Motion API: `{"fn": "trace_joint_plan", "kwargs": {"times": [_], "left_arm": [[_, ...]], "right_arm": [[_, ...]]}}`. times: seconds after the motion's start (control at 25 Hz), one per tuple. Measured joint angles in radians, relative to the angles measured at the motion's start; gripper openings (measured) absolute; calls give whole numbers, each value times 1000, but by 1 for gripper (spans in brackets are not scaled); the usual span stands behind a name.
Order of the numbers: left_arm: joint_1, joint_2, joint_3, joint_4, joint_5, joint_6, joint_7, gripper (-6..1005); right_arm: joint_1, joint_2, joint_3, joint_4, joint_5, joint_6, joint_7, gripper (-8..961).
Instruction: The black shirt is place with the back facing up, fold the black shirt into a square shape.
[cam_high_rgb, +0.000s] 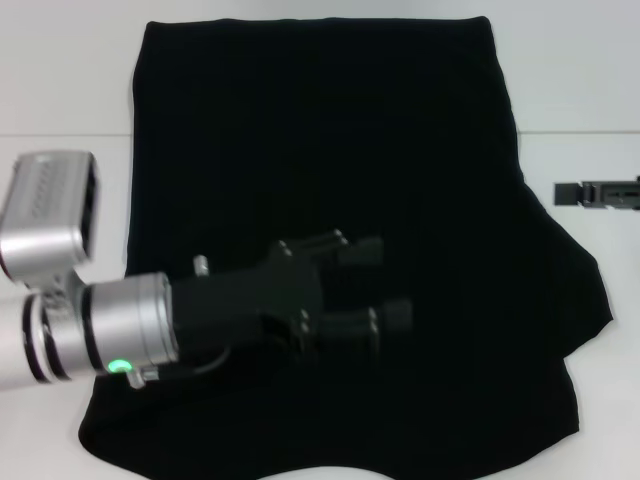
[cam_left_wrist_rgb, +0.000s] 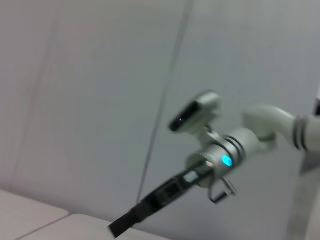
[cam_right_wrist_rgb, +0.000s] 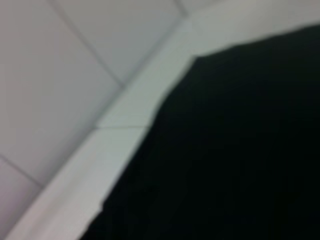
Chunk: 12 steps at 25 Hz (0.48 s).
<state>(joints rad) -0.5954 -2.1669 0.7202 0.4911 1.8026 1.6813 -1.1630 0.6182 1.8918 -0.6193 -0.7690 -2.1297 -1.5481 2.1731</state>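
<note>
Two hands, one fold under way on the black shirt.
From the head we see our left hand above the cloth, fingers parted, holding nothing; the shirt spreads beneath and beyond it on the white surface. Our left wrist shows the right hand, grip unreadable. Our right wrist shows only shirt edge. Next we judge a side edge needs gripping.

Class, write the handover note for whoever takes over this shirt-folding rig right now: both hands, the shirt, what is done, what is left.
Left hand: open, above the middle of the black shirt, holding nothing.
Right hand: off the shirt's right edge, over the white table; only its tip shows.
Shirt: spread on the table, plain black side up, right side not yet folded in, cloth bulging at the lower right.
Left: finish folding to a square.
</note>
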Motion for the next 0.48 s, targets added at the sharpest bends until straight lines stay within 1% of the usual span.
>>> {"fn": "trace_joint_plan", "kwargs": {"times": [0.04,0.08,0.12,0.24,0.4,0.48], "left_arm": [[-1,-1,18,-10,1,-4,43,762],[-2,-2,38,-17,4,-12,89,777],[-2,-3,55,-19,6,-25,119,791],[-2,-3,118,-24,9,-77,199,835],[-2,-3,189,-26,10,-137,228,894],[-4,-4,204,-26,11,-147,228,923]], "right_arm": [[-2,-3,0,-11,-29,11,37,908],[-3,-5,0,-31,-88,23,106,908],[-3,-5,0,-31,-88,23,106,908],[1,-5,1,-48,-173,29,189,908],[14,-5,1,-55,-268,36,256,908],[20,-5,1,-54,-303,39,267,908]]}}
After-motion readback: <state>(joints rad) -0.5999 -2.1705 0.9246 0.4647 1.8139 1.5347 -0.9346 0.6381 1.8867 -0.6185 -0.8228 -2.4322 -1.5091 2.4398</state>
